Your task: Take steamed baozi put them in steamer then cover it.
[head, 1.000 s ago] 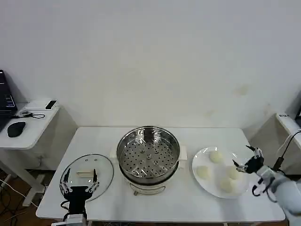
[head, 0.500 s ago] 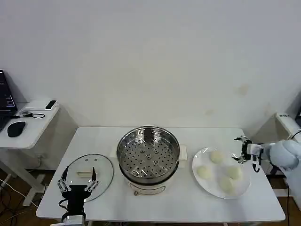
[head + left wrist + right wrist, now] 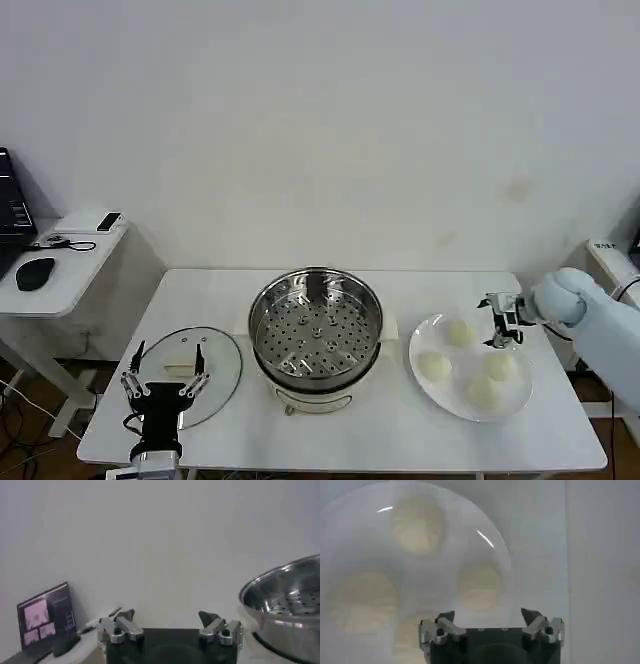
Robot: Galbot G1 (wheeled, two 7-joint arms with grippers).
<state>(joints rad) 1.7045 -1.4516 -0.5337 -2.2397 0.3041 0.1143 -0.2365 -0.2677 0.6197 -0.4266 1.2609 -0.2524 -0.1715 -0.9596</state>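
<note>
Here, white table (image 3: 220, 290) against a bare wall (image 3: 330, 120), side desk (image 3: 60, 265) beside it, right hand (image 3: 503, 320) fingers apart above 4 steamed baozi (image 3: 459, 332).

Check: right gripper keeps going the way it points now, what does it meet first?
Probably a steamed baozi on the white plate. The open right gripper points down over the plate's right side, that bun nearest between its fingers; depth is unclear.
</note>
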